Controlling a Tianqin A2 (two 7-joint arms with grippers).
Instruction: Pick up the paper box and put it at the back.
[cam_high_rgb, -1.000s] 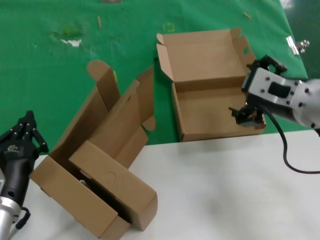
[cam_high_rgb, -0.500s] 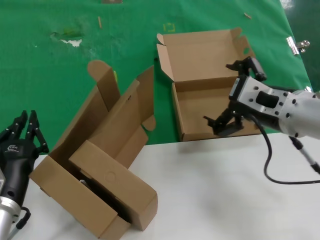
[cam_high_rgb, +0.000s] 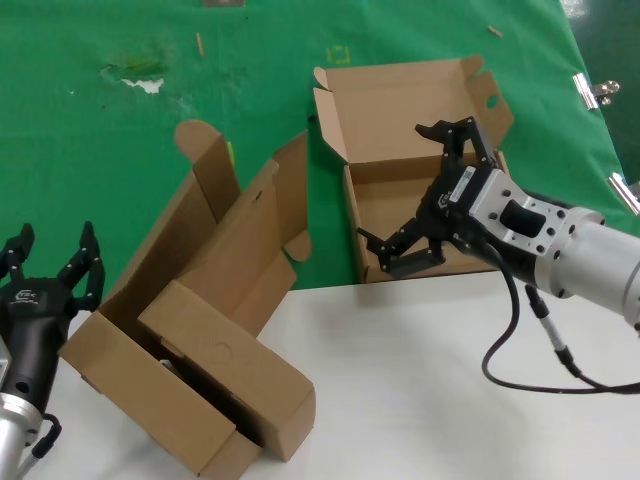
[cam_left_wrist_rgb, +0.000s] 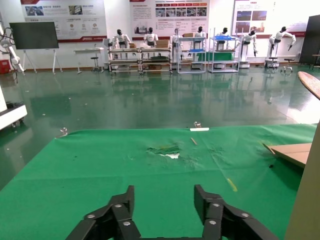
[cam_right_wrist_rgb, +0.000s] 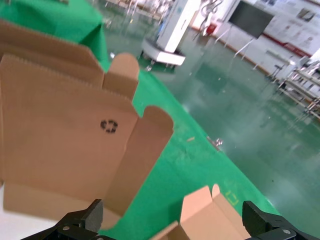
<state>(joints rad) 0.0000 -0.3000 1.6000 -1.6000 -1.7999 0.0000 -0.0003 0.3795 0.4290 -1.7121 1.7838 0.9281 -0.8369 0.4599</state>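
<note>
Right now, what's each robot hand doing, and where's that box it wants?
Right end effector open over shallow brown cardboard mailer box, not gripping. Left end effector open, parked near-left. Box on green cloth. Nothing blocking.

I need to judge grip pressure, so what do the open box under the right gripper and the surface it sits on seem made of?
The paper box looks like plain brown corrugated cardboard, matte, with die-cut flaps. The back seems green cloth, matte, with a whitish torn scuff.

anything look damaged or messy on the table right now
Yes. The green cloth has a whitish torn scuff near the far left, also visible in the left wrist view. The two brown boxes at front left lie askew, one beside the other, straddling the cloth's edge.
</note>
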